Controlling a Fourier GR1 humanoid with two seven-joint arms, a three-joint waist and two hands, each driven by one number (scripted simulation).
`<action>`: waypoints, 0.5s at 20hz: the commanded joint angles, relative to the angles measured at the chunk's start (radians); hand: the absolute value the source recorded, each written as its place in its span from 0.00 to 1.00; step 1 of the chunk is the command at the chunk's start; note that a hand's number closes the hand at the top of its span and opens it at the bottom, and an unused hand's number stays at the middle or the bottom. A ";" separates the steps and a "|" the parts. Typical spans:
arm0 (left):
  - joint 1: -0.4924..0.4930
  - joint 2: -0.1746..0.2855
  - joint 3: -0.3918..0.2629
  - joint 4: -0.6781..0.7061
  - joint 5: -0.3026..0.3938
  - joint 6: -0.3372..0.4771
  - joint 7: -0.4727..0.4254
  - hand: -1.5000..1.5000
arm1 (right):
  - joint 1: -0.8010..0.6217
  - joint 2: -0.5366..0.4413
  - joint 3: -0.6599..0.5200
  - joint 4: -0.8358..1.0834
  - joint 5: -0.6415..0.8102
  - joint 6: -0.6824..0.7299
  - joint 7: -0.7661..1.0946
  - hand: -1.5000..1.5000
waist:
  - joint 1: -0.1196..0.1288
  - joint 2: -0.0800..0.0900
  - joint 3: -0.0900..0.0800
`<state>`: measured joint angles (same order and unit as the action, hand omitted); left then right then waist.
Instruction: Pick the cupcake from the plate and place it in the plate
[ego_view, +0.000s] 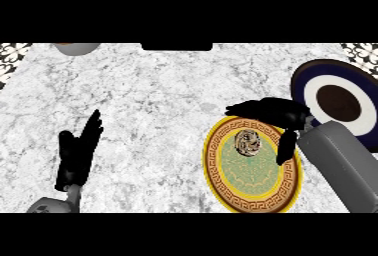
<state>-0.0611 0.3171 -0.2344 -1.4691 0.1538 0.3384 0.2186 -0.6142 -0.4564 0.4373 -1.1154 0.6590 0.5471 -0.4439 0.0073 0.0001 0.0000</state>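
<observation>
A cupcake (246, 141) with a brown swirled top sits on a yellow-rimmed plate (251, 187) with a green middle, at the lower right of the marble counter. My right hand (275, 113) hovers at the plate's far edge, fingers stretched left above the cupcake and thumb hanging down on its right; it is open and holds nothing. A second plate (308, 84), dark blue with a white ring and brown centre, lies at the far right, partly behind my right forearm. At the left my left hand (77, 150) rests open, fingers pointing up.
A grey round object (75, 48) shows at the counter's far left edge. Patterned tiles (13, 54) mark the far corners. White marble counter (162, 110) spreads between the two hands.
</observation>
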 joint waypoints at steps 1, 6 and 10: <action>-0.013 -0.060 0.010 0.048 -0.031 -0.009 -0.027 0.50 | -0.005 0.062 -0.016 0.050 0.069 0.000 -0.031 0.00 | -0.002 0.001 0.000; -0.033 -0.067 0.027 0.068 -0.065 -0.020 -0.026 0.50 | -0.019 0.132 -0.007 0.124 0.148 -0.048 -0.038 0.00 | 0.001 0.003 0.000; 0.024 -0.082 0.050 -0.004 -0.073 -0.041 0.003 0.50 | 0.000 0.114 -0.060 0.117 0.187 -0.002 -0.078 0.00 | -0.001 0.000 0.000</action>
<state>-0.0443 0.2658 -0.1888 -1.4528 0.1016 0.3013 0.2024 -0.6112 -0.3657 0.3951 -1.0324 0.7946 0.5402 -0.4988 0.0064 0.0007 0.0001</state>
